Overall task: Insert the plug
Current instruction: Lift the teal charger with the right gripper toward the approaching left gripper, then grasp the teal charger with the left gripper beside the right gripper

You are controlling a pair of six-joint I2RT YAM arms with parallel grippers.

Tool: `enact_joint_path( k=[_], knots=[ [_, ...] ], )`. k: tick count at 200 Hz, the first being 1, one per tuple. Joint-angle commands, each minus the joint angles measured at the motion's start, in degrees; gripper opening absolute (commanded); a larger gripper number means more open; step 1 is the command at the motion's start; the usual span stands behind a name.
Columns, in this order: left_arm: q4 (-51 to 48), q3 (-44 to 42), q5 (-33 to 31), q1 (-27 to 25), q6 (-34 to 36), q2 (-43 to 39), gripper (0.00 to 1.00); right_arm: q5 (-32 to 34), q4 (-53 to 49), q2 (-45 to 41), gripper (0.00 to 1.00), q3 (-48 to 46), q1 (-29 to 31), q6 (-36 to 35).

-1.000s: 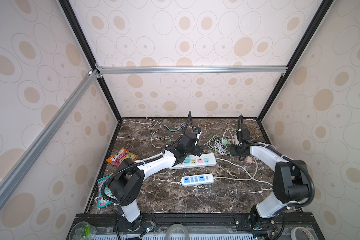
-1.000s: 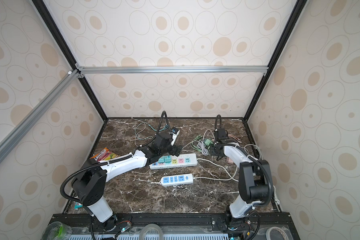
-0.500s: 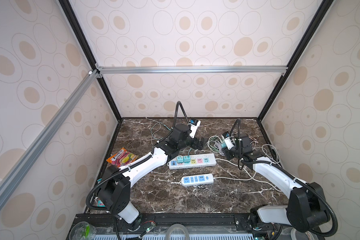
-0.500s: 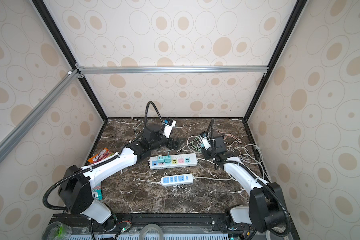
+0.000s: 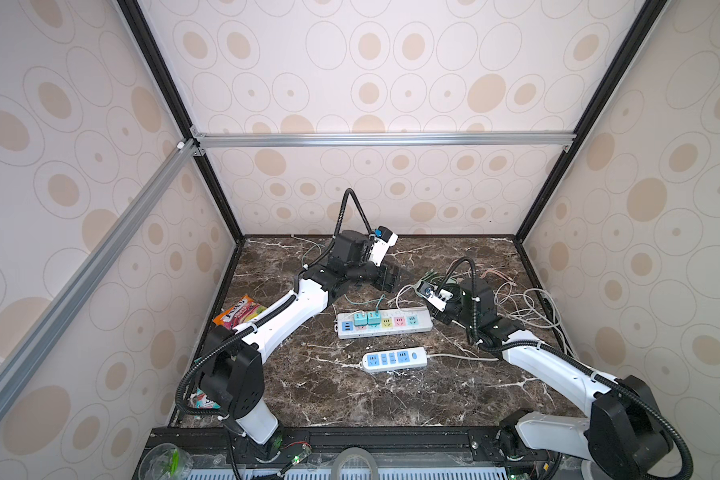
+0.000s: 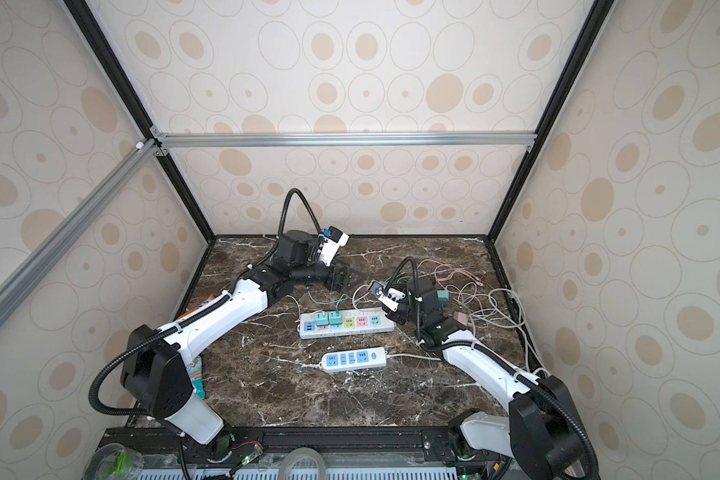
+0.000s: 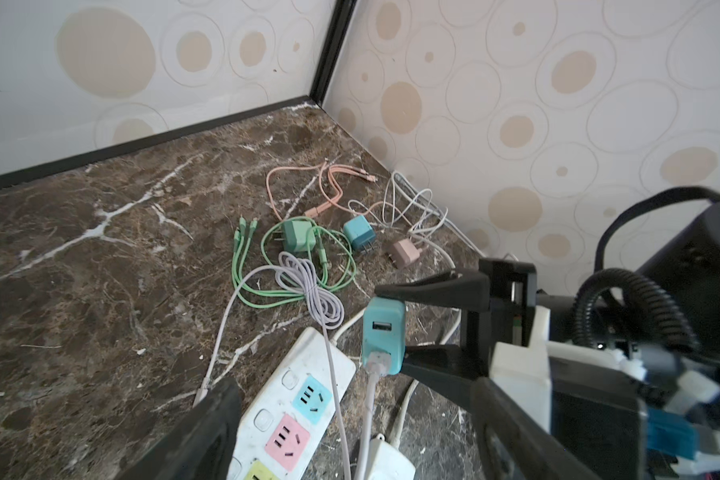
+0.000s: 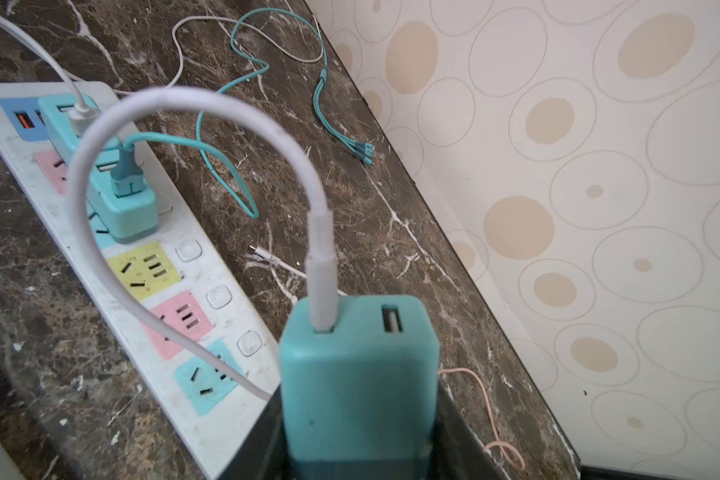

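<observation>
The right tool (image 7: 391, 324) is clamped on the teal charger plug (image 8: 358, 374), one black finger on each flat side. The plug is held clear of the counter (image 5: 350, 399), just off the right end of the long power strip (image 5: 391, 334), beside its last blue socket. It is not seated in any socket. Prongs hidden in every view. A white cable (image 8: 321, 257) sits in one of the plug's two USB ports, arches up and drops across the strip. The other port is empty.

The left tool (image 5: 387, 279) has its fingers spread wide with nothing between them. It hovers over the far middle of the counter, beyond the strip.

The strip lies across the centre, left to right. Near its left end, two teal chargers (image 5: 367, 318) are plugged in side by side. The yellow, pink and blue sockets to their right stand free. A short power strip (image 5: 395, 359) lies nearer, roughly parallel, apart from both tools.

Far right corner: green charger (image 7: 296, 236), blue charger (image 7: 359, 235) and pinkish charger (image 7: 406, 255) lie loose among tangled cords. At the left edge, a snack packet (image 5: 240, 315).
</observation>
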Motion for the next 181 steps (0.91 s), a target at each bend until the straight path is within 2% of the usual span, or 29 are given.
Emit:
enact_joint_path(
  k=[1,77,100,134,166,181],
  knots=[
    [-1.9,2.7,5.0,-0.1,0.0,1.2,0.81,-1.5,5.0,-1.9,0.42,-0.5,1.3,-4.4],
    [-0.5,4.6,8.2,-2.7,-1.0,5.8,0.65,-0.8,5.9,-0.4,0.42,0.8,4.2,-4.0],
    [0.1,4.8,7.6,-3.1,-1.5,6.7,0.58,0.5,6.4,0.3,0.42,1.3,4.7,-3.5],
    [0.9,4.5,7.1,-3.2,-2.6,7.3,0.41,1.2,6.3,0.6,0.43,1.6,4.9,-2.2],
    [1.1,4.0,7.8,-3.2,-2.6,7.6,0.38,2.0,6.3,1.0,0.43,1.8,5.0,-0.8],
    [1.6,3.8,8.4,-3.4,-2.8,7.7,0.29,2.1,6.2,1.2,0.43,2.0,4.9,-0.3]
  ],
)
